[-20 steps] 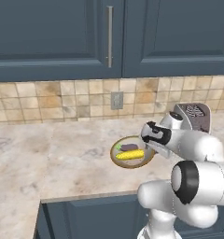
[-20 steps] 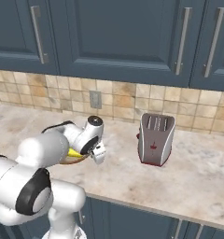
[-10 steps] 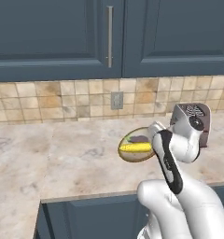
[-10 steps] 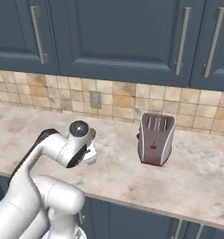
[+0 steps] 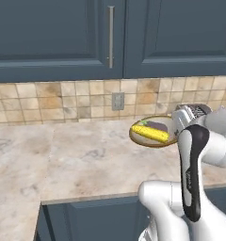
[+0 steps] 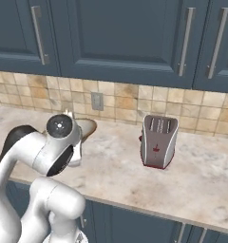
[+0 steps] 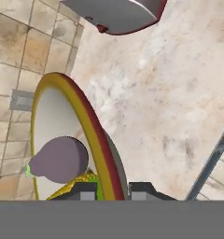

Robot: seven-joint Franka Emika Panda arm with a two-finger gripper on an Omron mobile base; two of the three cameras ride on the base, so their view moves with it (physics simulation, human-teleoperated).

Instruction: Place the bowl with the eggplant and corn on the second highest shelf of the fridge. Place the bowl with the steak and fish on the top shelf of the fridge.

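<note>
With fingers (image 7: 88,190) clamped on its rim, the arm holds the bowl (image 5: 155,132) above the counter (image 5: 77,155).

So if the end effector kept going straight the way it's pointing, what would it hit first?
Apart from the yellow-rimmed bowl the end effector grips by its rim, probably the beige marbled counter; depth is unclear.

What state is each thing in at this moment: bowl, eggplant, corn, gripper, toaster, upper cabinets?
bowl: lifted off the counter, rim pinched by the gripper.
eggplant: lying inside the bowl.
corn: lying inside the bowl beside the eggplant.
gripper: shut on the bowl's rim.
toaster: upright on the counter, slots empty.
upper cabinets: doors closed.
</note>
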